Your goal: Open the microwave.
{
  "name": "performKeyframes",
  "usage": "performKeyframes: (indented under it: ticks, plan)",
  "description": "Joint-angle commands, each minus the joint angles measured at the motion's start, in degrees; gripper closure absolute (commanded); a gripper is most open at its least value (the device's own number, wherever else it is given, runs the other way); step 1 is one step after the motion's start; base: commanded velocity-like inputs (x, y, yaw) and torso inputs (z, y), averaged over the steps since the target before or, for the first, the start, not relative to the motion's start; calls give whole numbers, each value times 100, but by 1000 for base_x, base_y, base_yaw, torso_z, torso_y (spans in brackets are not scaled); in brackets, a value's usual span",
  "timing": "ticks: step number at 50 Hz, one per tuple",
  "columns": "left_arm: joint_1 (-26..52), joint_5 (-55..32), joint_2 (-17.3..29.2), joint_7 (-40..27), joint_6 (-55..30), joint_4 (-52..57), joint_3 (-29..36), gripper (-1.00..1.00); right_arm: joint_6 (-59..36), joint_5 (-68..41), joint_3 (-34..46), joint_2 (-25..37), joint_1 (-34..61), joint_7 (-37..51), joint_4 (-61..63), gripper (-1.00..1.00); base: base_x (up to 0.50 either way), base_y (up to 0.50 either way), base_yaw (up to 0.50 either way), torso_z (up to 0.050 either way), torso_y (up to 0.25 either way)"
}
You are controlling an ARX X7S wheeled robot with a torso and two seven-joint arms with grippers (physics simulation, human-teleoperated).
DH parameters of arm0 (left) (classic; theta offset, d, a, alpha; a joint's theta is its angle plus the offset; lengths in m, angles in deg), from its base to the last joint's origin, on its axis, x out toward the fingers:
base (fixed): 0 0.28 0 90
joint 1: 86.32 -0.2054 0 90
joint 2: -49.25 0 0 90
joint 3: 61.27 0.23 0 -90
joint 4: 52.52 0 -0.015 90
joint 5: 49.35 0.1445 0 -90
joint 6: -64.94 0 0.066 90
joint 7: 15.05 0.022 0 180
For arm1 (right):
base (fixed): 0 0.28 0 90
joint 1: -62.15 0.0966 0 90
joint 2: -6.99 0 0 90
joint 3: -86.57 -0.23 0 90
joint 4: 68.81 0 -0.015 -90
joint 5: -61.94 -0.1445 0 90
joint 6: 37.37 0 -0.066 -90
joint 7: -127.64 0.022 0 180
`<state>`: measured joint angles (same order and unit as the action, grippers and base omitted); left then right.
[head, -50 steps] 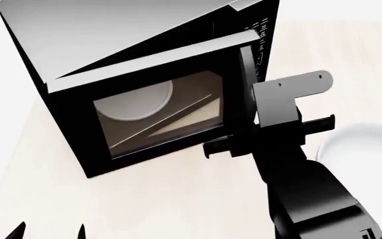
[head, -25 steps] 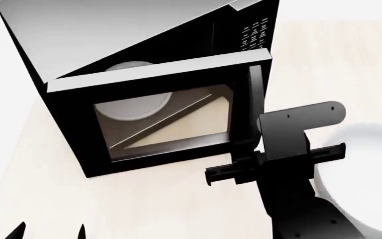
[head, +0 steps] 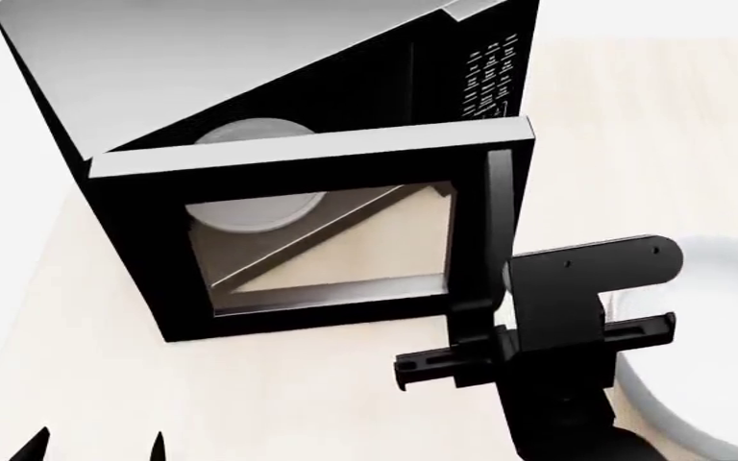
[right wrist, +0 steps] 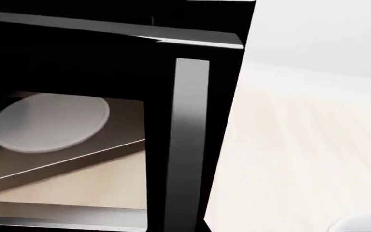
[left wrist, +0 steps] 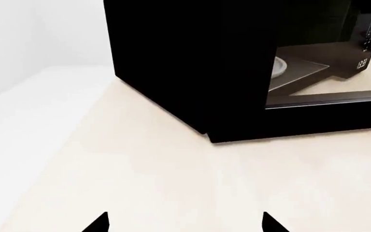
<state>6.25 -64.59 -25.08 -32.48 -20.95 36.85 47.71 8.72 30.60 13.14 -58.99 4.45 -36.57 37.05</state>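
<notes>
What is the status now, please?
Right gripper by the door handle, grip unclear. Left gripper open, idle. Microwave door partly open. White bowl beside right arm.

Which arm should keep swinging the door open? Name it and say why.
Right. The right gripper is at the handle of the partly open door; the left gripper sits low, well clear of the microwave.
</notes>
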Motion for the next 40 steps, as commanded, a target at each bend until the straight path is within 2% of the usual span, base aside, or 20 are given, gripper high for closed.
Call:
performKeyframes:
  ticks: [1,11,12,40]
  plan:
    - [22,-34,4,-5,-5,-65,29,-100,245,-311,-64,-98,122,-183,380,100,0,0,0,0,0]
    - [21,-60,19,-22,-14,-46,41,-100,253,-308,-18,-99,145,-201,339,100,0,0,0,1,3]
    - [20,-62,21,-23,-14,-45,43,-100,259,-289,-31,-120,153,-157,313,-100,0,0,0,0,11]
    - [12,-109,64,-66,-6,-7,79,-100,287,-415,-202,8,112,-100,445,-100,0,0,0,0,0]
